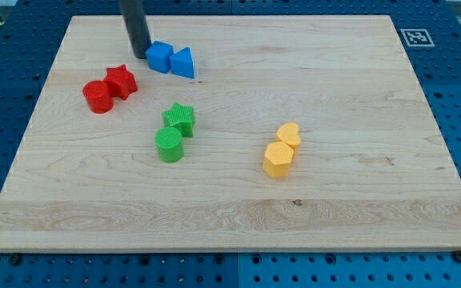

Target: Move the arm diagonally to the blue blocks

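Two blue blocks sit side by side near the view's top left: a blue cube-like block (160, 57) and a blue triangular block (183, 62) to its right, touching. My dark rod comes down from the view's top, and my tip (138, 54) rests on the board just left of the blue cube, very close to it or touching it. A red star (122, 81) and a red cylinder (98, 97) lie below and left of my tip.
A green star (179, 118) and a green cylinder (169, 146) sit near the board's middle left. A yellow heart block and a yellow hexagonal block (282, 150) stand right of centre. The wooden board (358, 216) lies on a blue perforated table; a marker tag (415, 37) is at its top right corner.
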